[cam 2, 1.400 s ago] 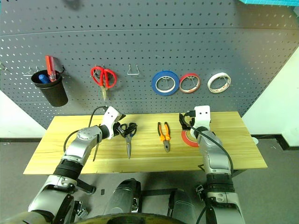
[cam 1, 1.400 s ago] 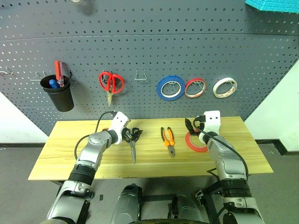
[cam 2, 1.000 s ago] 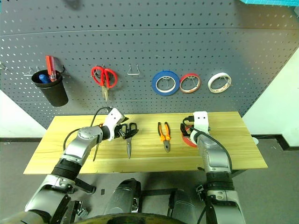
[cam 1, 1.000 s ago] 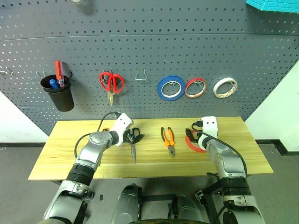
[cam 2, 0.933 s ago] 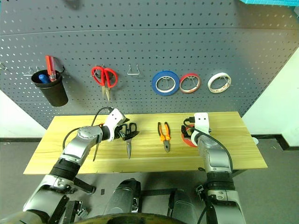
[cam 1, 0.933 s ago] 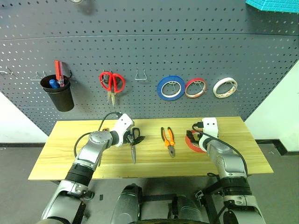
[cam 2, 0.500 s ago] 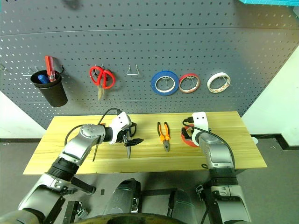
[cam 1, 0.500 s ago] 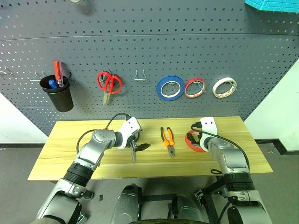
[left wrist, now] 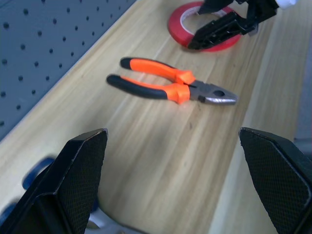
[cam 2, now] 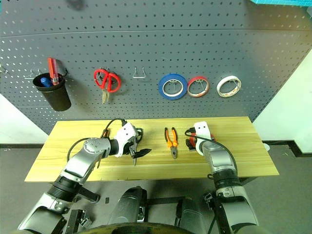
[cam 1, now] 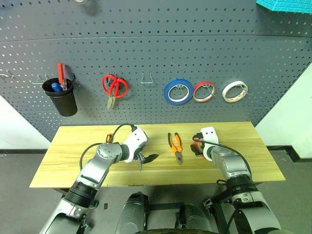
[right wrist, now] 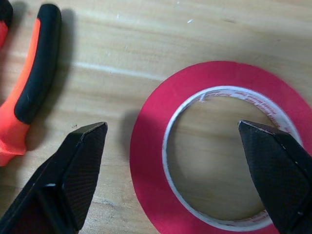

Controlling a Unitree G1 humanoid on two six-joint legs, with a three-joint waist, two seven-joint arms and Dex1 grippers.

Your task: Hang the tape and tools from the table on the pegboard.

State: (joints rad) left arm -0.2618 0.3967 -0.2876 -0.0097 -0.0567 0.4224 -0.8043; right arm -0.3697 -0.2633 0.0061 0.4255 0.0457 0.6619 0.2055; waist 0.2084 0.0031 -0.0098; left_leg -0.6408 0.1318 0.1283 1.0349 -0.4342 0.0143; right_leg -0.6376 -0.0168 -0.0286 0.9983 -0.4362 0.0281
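While the tape (right wrist: 214, 146) lies flat at the right of the surface (cam 1: 68, 161), the right hand (right wrist: 175, 170) is held just above it, fingers spread wide, one over its hole. Left of it lie the pliers (cam 1: 175, 146). The left hand (cam 1: 145, 158), also wide, hovers over the scissors (cam 2: 134, 155).

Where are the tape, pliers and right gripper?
tape (right wrist: 151, 146): right wrist view, red face of the ring.
pliers (left wrist: 161, 90): left wrist view, orange-and-black handle near the pivot.
right gripper (right wrist: 175, 141): right wrist view, midway between its open fingertips.
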